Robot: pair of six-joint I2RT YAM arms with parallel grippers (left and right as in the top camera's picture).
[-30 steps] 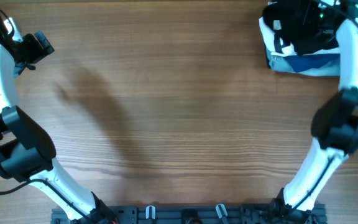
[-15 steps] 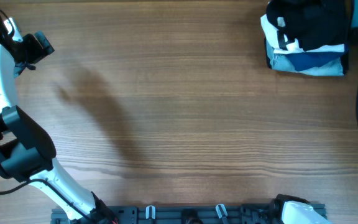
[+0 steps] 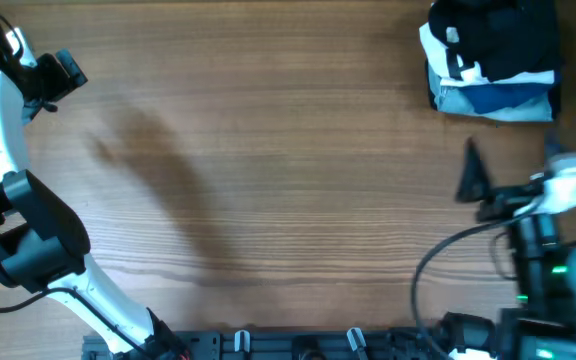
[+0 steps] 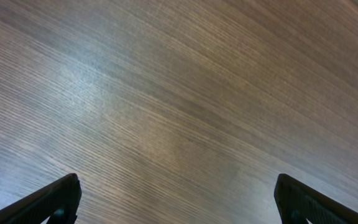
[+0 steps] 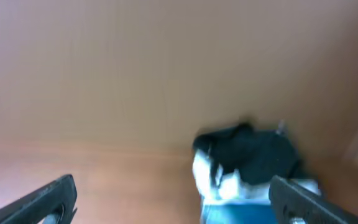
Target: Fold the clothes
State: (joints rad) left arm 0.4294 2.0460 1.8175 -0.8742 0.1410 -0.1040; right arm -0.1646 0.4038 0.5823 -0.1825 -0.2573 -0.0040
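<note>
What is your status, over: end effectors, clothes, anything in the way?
Left end effector open, empty. Right end effector open, empty, short of the pile. Black garment atop the pile, not held. Nothing in between.

Your table [image 3: 298, 150] is a brown wood-grain surface, and in the overhead view the grain runs left to right. A soft dark shadow [image 3: 158, 170] lies on it left of centre, slanting from the far left toward the near middle. In the far right corner you have folded garments stacked together. A white shirt [image 3: 436, 50] with black lettering shows at the stack's left edge. Folded blue garments [image 3: 496, 100] lie under it and show along the stack's near edge, the lowest one paler. In the right wrist view that white and blue are blurred. The left wrist view shows you the wood grain close up, with a pale sheen across it.
</note>
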